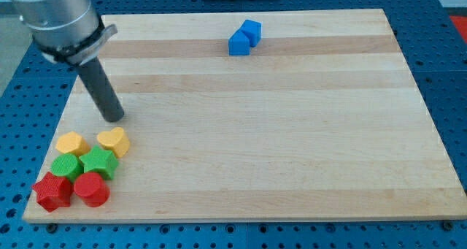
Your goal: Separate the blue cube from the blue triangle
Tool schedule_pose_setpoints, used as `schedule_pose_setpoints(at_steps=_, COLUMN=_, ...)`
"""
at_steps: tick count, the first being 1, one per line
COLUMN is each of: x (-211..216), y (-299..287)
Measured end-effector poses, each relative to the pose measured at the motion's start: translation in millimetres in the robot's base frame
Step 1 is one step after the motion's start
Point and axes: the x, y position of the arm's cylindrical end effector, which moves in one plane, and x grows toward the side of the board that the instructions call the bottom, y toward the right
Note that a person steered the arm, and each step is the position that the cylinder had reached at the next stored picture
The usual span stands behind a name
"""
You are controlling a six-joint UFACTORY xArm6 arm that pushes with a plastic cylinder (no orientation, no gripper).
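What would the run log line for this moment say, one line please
tip: view's left, just above yellow blocks | blue cube touching blue triangle, view's top | not yet separated | tip far from both

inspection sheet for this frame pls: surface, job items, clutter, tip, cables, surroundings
Surface: pale wooden board with plank stripes, lying flat.
Job's things: blue cube and blue triangle touching each other near the view's top edge, centre; which shape is which is hard to tell.
Clutter: six blocks bunched at the view's bottom left: yellow hexagon, yellow heart, green cylinder, green star, red star, red cylinder.
Tip: my tip rests on the board just above the yellow blocks, far left of the blue pair, touching no block.
Cables: nothing seen.
Surroundings: blue perforated base around the board.
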Motion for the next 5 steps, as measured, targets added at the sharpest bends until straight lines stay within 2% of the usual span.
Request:
schedule_pose_setpoints(at_steps=2, x=-14, y=-12)
schedule_pose_setpoints(at_steps=3, x=-45, y=-7)
schedule_pose_setpoints(at_steps=4, x=-91, y=20)
schedule_pose_setpoints(at_steps=5, x=-125, y=80)
